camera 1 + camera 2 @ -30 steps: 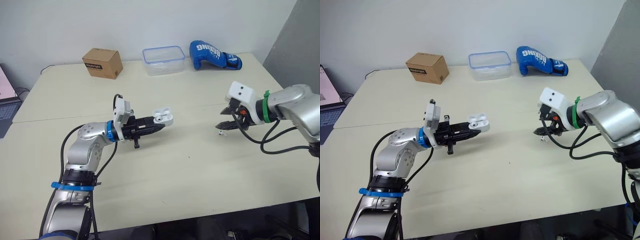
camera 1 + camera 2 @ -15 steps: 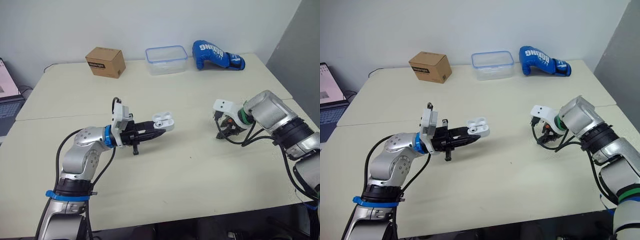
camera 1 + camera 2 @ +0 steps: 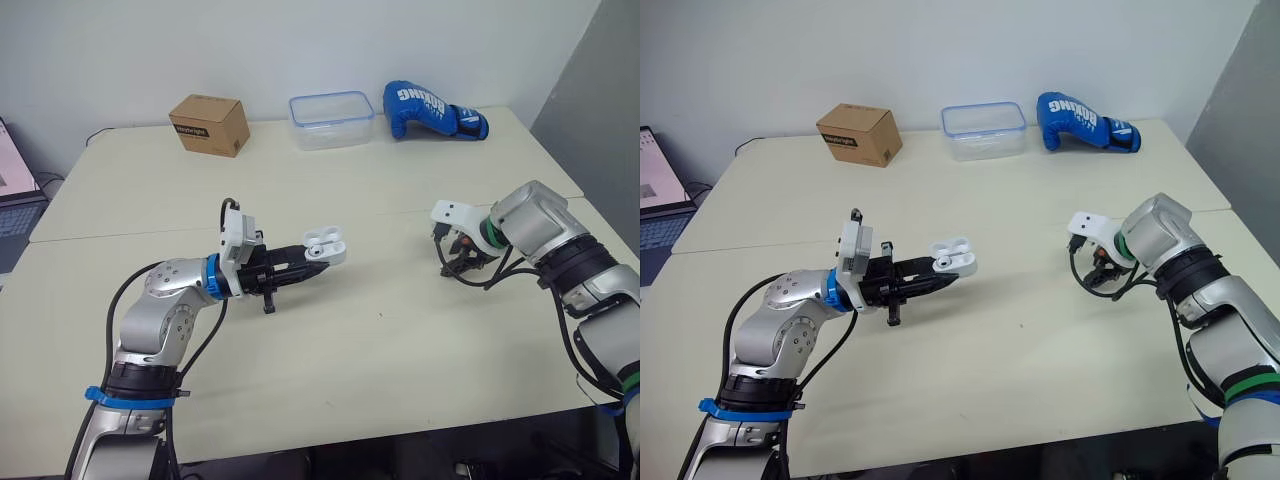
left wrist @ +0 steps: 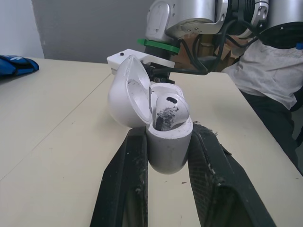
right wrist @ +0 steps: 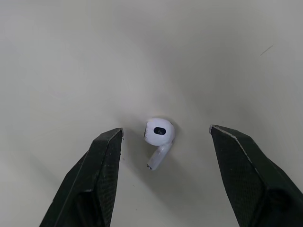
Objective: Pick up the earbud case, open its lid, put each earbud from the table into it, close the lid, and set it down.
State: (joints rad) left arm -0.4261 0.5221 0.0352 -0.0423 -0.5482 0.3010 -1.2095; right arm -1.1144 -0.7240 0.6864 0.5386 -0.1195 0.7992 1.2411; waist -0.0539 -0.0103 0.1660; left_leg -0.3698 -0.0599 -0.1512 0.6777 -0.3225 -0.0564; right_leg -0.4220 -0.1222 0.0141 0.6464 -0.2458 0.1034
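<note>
White and glossy, the earbud case (image 3: pixel 326 245) sits just left of the middle of the left eye view, lifted off the table (image 3: pixel 400 340) and pinched at its lower body between the two black fingers (image 4: pixel 123 189) of the left gripper (image 3: pixel 314 256). Its lid (image 4: pixel 127 97) is swung back on the hinge, and the left wrist view shows one earbud (image 4: pixel 169 105) seated in the case (there is a dark smudge on the inner face just below it). The left arm reaches in from the lower left of the frame, with the gripper pointing toward the right side of the table.

The second earbud (image 5: pixel 159 133) lies loose on the table at the right of centre in the eye views, bud end and stem flat on the surface. The right gripper (image 3: pixel 461 262) hangs directly over it, pointing down, jaws spread wide; the earbud lies between the two fingers (image 5: pixel 97 179) and touches neither. The case and this earbud are well apart.

Along the far edge of the table, at the top of the frame, stand a brown cardboard box (image 3: pixel 208 125), a clear container with a blue rim (image 3: pixel 329 119) and a blue boxing glove (image 3: pixel 430 110), in that order from left to right. Part of a laptop (image 3: pixel 658 205) shows at the left edge.
</note>
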